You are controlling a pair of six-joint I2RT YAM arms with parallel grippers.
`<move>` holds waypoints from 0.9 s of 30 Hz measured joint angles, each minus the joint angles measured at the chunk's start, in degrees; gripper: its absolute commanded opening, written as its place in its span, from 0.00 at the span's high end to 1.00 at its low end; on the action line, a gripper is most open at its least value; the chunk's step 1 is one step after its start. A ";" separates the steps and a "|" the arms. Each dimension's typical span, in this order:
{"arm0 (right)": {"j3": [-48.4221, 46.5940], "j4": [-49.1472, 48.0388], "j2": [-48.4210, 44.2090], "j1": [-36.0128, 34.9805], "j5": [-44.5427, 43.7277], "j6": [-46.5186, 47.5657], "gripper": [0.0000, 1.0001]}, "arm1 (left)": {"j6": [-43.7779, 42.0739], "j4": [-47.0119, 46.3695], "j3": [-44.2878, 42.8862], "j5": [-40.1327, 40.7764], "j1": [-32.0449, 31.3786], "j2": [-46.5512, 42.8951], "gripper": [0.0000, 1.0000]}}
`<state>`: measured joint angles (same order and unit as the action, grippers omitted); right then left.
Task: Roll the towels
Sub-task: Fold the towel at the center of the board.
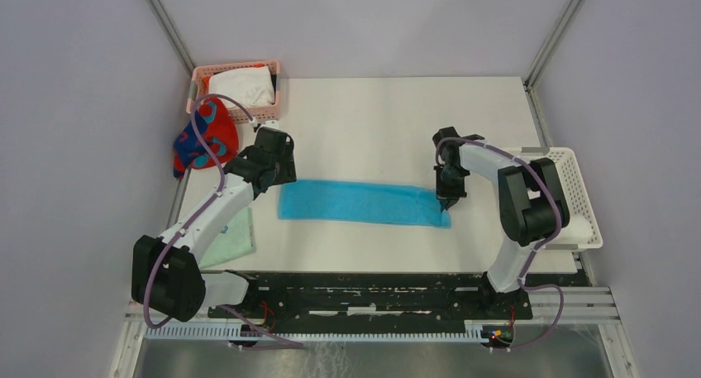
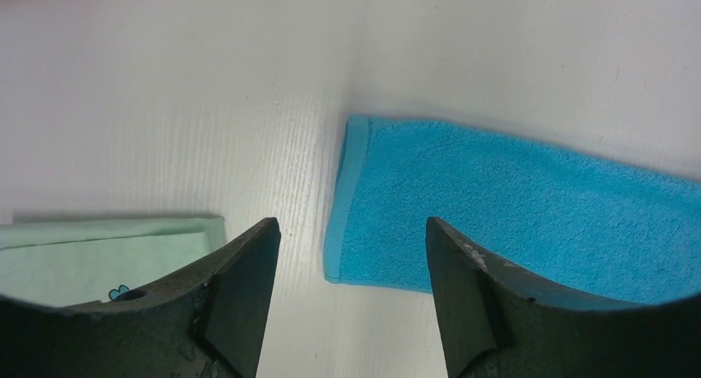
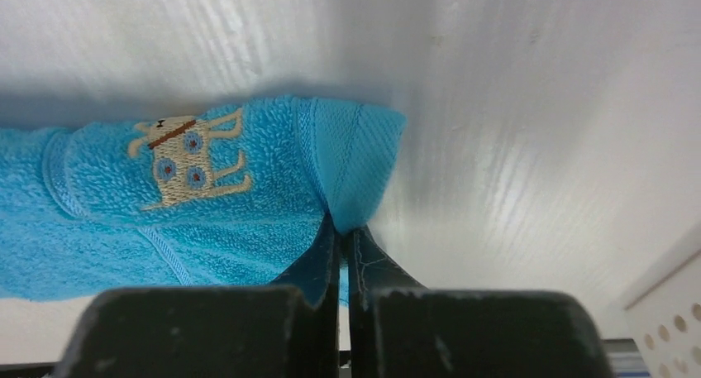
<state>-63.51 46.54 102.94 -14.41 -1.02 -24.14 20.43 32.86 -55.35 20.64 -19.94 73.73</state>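
Note:
A turquoise-blue towel (image 1: pixel 364 203) lies flat as a long strip across the middle of the table. My right gripper (image 1: pixel 449 199) is shut on its right end; in the right wrist view the hem (image 3: pixel 357 163) is pinched between the fingertips, beside an embroidered animal label (image 3: pixel 186 159). My left gripper (image 1: pixel 266 179) hovers open over the towel's left end (image 2: pixel 364 196), nothing between its fingers. A red towel with dark-blue blotches (image 1: pixel 204 138) lies at the table's left edge. A white towel (image 1: pixel 241 87) sits in the pink basket (image 1: pixel 198 78).
A pale mint-green folded cloth (image 1: pixel 231 239) lies at the near left, also in the left wrist view (image 2: pixel 99 258). A white basket (image 1: pixel 579 198) stands at the table's right edge. Grey walls enclose the table on three sides.

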 measured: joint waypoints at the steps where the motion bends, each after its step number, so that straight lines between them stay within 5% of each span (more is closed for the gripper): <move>1: -0.57 0.76 0.33 -0.13 -1.38 0.07 1.00 | 0.00 0.02 0.07 -0.09 0.00 0.00 0.27; 15: -21.20 11.82 3.50 3.61 -32.54 7.48 1.00 | 2.71 -1.05 1.33 -12.00 0.00 2.32 0.28; 27: -24.52 14.86 -1.64 -16.41 -22.88 12.31 1.00 | 15.45 -15.04 13.40 -30.32 -0.13 9.92 0.36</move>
<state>-88.03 61.41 101.30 -30.83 -23.90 -11.84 35.88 17.82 -41.95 -9.67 -20.08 83.66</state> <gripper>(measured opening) 0.023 0.650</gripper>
